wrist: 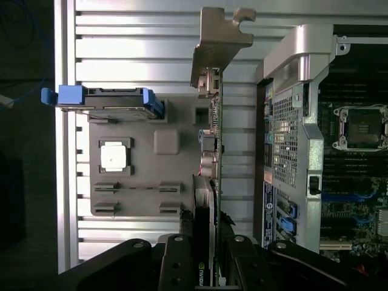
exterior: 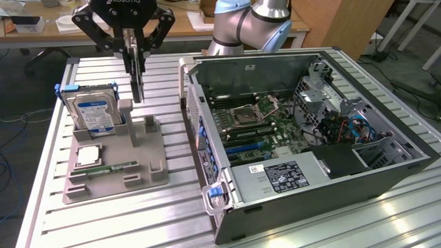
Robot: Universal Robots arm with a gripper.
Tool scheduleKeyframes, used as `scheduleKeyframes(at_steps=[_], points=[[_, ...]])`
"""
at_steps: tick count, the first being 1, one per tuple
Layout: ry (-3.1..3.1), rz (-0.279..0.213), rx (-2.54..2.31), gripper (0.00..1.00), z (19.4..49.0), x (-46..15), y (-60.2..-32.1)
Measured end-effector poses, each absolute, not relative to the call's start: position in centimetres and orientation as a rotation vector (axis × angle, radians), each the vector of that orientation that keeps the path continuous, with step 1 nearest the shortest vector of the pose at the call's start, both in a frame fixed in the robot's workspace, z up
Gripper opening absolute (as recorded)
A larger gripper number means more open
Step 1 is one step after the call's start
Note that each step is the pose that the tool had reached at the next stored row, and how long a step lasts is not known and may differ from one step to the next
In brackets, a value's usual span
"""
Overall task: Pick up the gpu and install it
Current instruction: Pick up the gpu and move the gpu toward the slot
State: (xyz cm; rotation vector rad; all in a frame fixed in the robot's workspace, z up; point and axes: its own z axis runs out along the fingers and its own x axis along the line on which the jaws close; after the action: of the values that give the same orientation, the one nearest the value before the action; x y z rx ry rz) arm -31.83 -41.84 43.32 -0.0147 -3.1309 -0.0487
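Note:
The gpu (exterior: 137, 77) is a thin black card seen edge-on, hanging upright in the air above the grey parts holder (exterior: 141, 155). My gripper (exterior: 136, 51) is shut on its upper edge. In the wrist view the gpu (wrist: 206, 200) runs away from my gripper (wrist: 204, 248), and its pale silver bracket (wrist: 219, 39) is at the far end. The card hangs between the holder and the open computer case (exterior: 386, 170), clear of both.
On the holder stand a silver hard drive with a blue label (exterior: 93, 111), a square processor (exterior: 90, 155) and a narrow green memory stick (exterior: 110, 168). The motherboard (exterior: 265, 129) lies exposed inside the case. The slatted metal table (exterior: 138, 217) carries everything.

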Motion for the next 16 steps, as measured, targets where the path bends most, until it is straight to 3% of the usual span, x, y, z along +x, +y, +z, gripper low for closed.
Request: scheduleKeyframes(at_steps=[3, 6, 16], points=[[-3.131, -0.046, -0.015, 0.26, 43.33, -31.83, -41.83], [-3.131, -0.002, -0.015, 0.26, 43.33, -31.83, -41.84], [-3.131, -0.001, -0.015, 0.26, 43.31, -31.01, -41.83]])
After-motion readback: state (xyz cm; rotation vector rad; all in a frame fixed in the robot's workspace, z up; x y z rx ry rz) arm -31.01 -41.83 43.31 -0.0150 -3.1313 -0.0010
